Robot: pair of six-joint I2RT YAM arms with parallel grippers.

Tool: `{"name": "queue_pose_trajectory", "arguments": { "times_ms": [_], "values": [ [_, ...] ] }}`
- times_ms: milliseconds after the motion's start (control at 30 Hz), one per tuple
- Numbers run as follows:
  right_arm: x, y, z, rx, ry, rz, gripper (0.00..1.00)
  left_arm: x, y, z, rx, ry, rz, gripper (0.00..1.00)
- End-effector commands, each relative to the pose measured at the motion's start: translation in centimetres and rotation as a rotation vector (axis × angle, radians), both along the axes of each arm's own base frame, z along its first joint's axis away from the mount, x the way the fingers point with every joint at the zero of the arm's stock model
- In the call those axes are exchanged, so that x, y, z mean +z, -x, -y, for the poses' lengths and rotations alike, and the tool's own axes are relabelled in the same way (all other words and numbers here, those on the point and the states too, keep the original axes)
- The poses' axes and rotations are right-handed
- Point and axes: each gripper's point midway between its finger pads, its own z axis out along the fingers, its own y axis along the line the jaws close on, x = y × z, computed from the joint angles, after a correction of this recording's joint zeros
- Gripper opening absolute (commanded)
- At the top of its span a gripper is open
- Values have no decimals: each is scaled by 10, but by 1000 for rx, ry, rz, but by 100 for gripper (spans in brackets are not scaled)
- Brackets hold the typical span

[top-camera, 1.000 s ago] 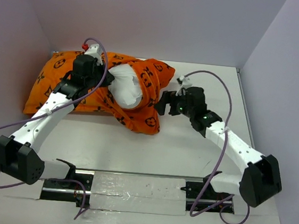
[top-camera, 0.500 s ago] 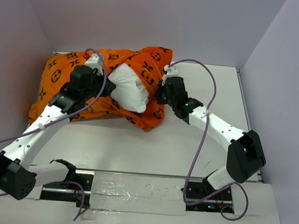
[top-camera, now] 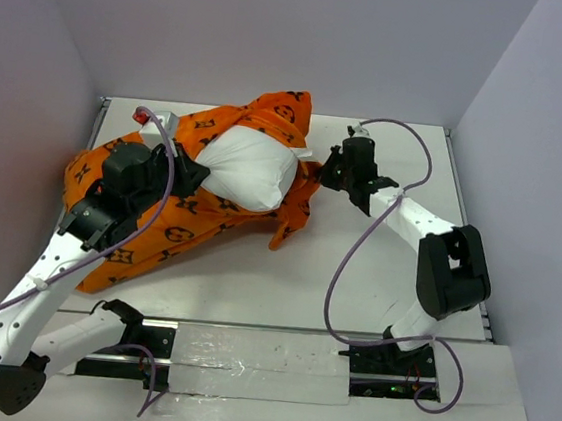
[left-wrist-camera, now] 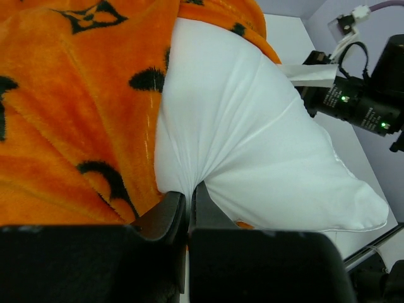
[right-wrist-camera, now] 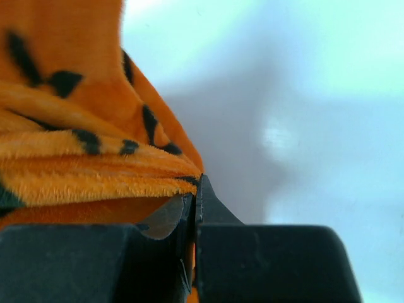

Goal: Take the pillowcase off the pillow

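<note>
Left fingers (left-wrist-camera: 163, 218) pinched together on pillow (top-camera: 253, 172) fabric, probably to anchor it; right fingers (right-wrist-camera: 216, 216) clamped on pillowcase (top-camera: 142, 241) edge, probably to peel it off; pillow half-exposed at back-left of counter (top-camera: 354, 279), pillowcase bunched over its left end.

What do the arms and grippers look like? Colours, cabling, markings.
The left arm and right arm: white links, bulky black joint housings. The left gripper and right gripper: black, flat fingers. A purple cable loops along each arm. Green lights on the right wrist; a red part by the left wrist. No sleeves.
</note>
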Motion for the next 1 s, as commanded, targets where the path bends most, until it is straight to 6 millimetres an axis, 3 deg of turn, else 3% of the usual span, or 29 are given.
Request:
{"name": "queue_pose_trajectory", "arguments": {
  "times_ms": [0,33,200,267,333,433,500,533,567,600,667,700,733,767,833,867,933,967],
  "values": [
    [-64,-4,133,-406,264,-192,0,136,20,-58,221,153,389,0],
    [-76,-1,131,-386,252,-235,0,142,27,-63,229,166,408,0],
    [-98,2,139,-432,268,-349,0,147,35,-78,290,172,422,0],
    [-115,7,147,-469,260,-415,0,149,36,-90,352,167,419,0],
    [-118,4,156,-505,227,-434,0,152,39,-99,393,163,414,0],
    [-105,-1,156,-500,232,-434,0,149,38,-95,372,159,415,0],
    [-100,2,128,-359,157,-410,0,147,33,-81,302,150,417,0],
    [-74,-9,114,-277,128,-296,0,137,26,-55,187,133,389,0],
    [-77,4,93,-186,121,-282,0,130,21,-42,129,125,372,0],
    [-54,6,77,-112,113,-205,0,113,5,-23,71,111,325,0],
    [-58,31,48,-26,149,-208,0,91,-7,0,-21,88,262,0],
    [-55,42,40,-3,150,-212,0,73,-23,4,-2,64,209,0],
    [-59,52,33,7,140,-224,0,61,-30,4,11,36,178,0],
    [-77,77,22,51,146,-268,0,55,-42,-6,85,13,168,0],
    [-78,97,9,68,103,-265,0,39,-60,-18,176,-49,129,0],
    [-95,122,3,106,112,-310,0,37,-67,-29,244,-79,128,0],
    [-102,145,-10,150,88,-340,0,39,-78,-38,280,-118,136,1],
    [-110,159,-11,160,99,-368,0,39,-81,-41,283,-122,136,10]
  ]
}}
